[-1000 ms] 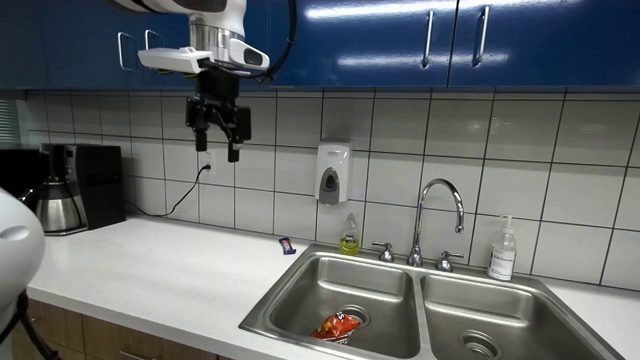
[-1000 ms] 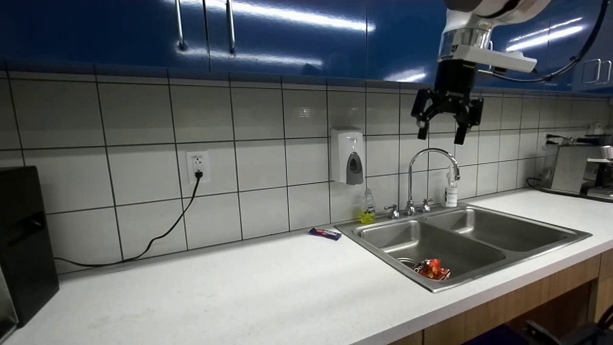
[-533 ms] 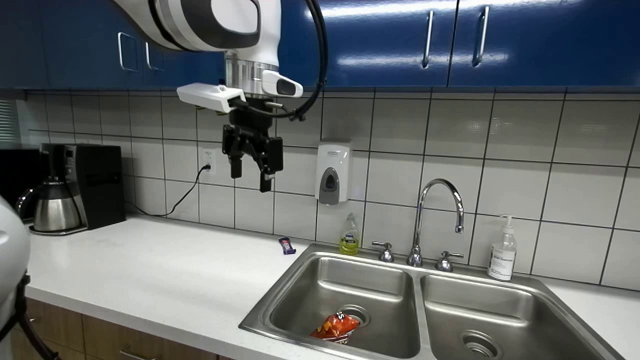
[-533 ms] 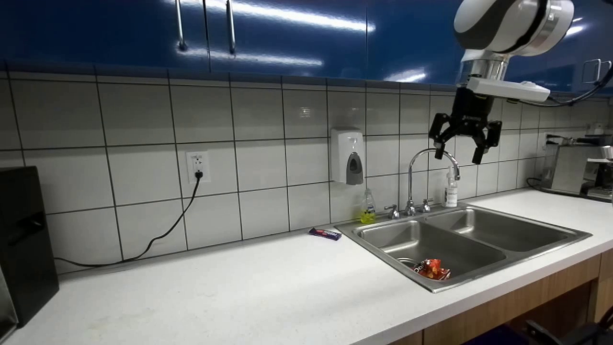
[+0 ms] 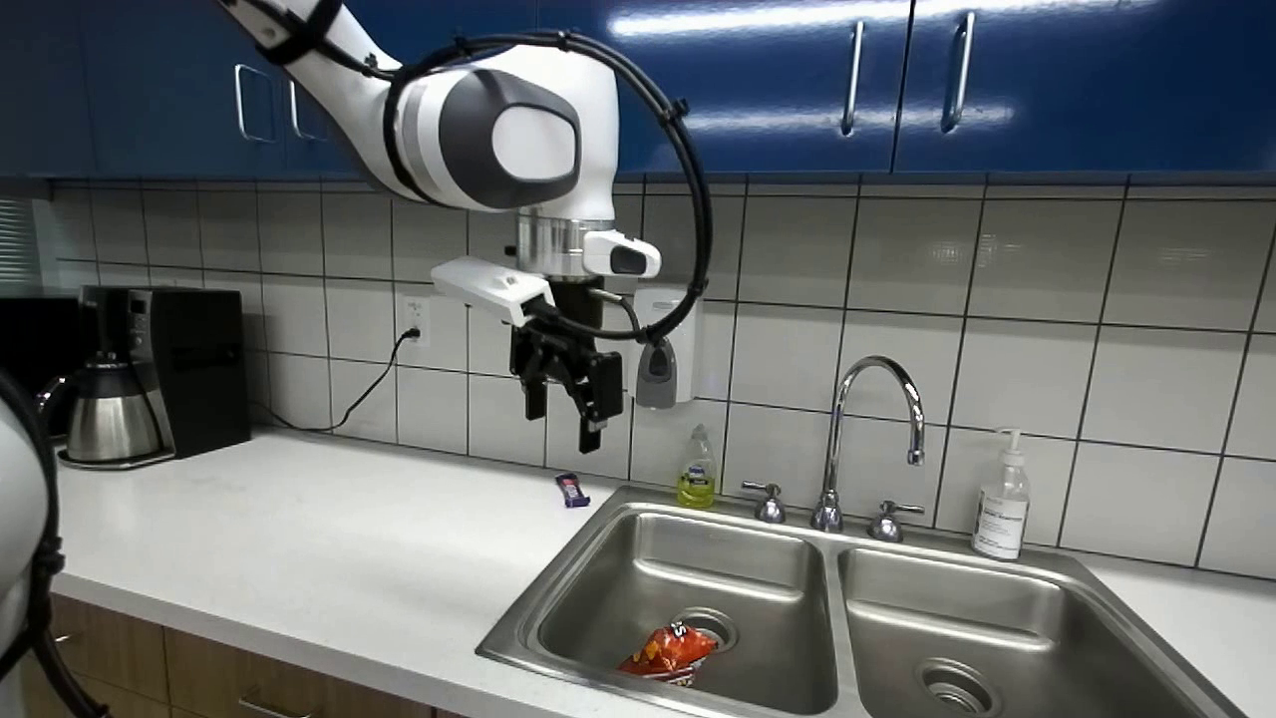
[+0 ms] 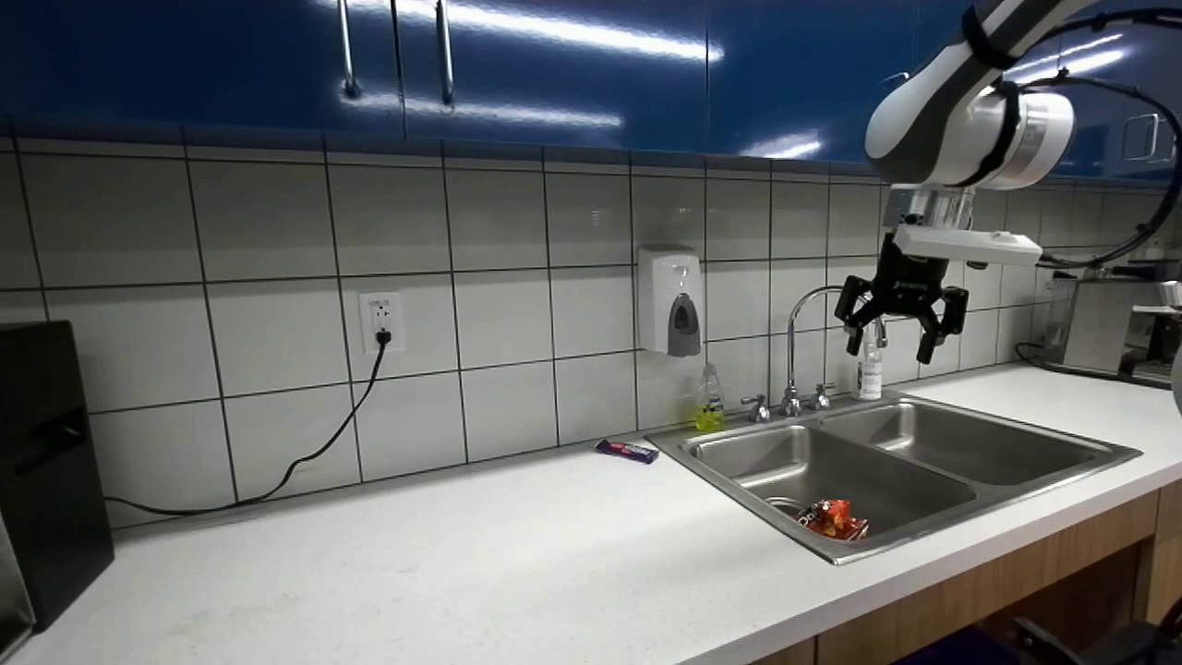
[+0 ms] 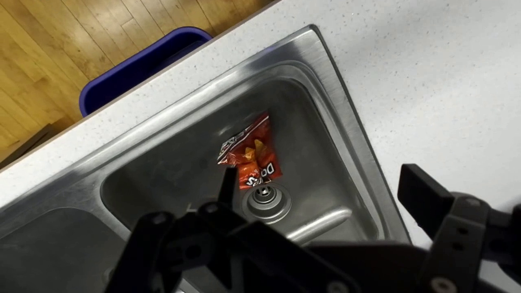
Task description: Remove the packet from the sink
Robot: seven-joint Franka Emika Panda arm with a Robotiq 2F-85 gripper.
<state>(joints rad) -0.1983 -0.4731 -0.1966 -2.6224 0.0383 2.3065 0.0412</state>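
Black two-finger gripper (image 6: 889, 346) hangs at right in an exterior view, fingers (image 7: 423, 199) apart, nothing between, likely spread for a top-down pinch. Crinkled red-orange film snack packet (image 7: 256, 156) lies mid-frame in the wrist view, in a stainless-steel double-basin sink (image 7: 321, 61), one end at the round steel drain (image 7: 266, 205). I count one packet, two basins (image 5: 773, 623), two clear plastic bottles (image 5: 697, 481) at the back edge, probably for washing.

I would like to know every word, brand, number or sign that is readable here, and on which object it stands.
"DO": on the packet, roughly upside down in the wrist view.
"S": on the packet too; any letters between are unreadable.
Too small or blurred to read: the packet's other white print, and marks on the purple wrapper, yellow bottle, pump bottle, dispenser, outlet and gripper.
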